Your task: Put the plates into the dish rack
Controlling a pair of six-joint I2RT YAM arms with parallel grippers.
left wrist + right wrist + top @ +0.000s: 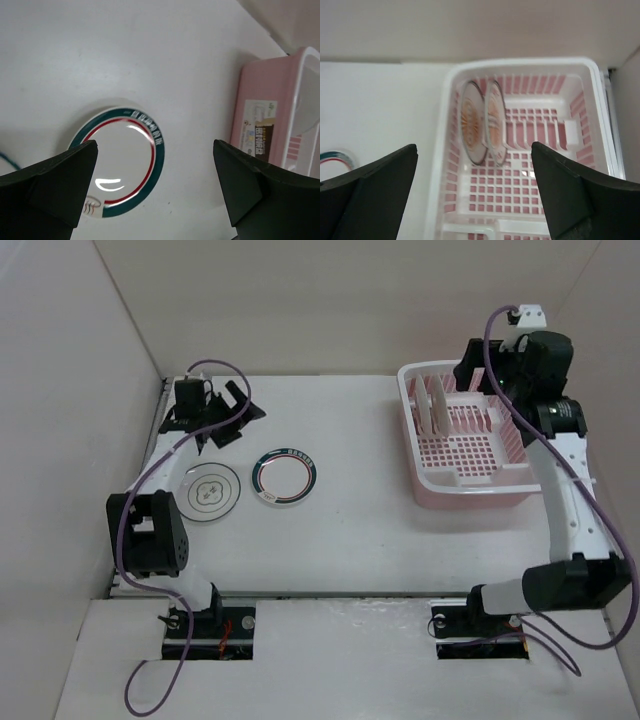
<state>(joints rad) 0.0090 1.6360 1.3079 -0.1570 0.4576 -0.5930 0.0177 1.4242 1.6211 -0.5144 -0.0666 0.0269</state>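
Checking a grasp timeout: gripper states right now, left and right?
Left gripper: open, holding nothing.
Right gripper: open, holding nothing.

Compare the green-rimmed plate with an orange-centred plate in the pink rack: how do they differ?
Pose: the green-rimmed plate lies flat; the orange-centred plate stands on edge.
Place: the green-rimmed plate is on the table; the orange-centred plate is in the dish rack.
Decoration: the green-rimmed plate has a dark green band around a white middle; the orange-centred plate has an orange sunburst middle.
Both are round and white.
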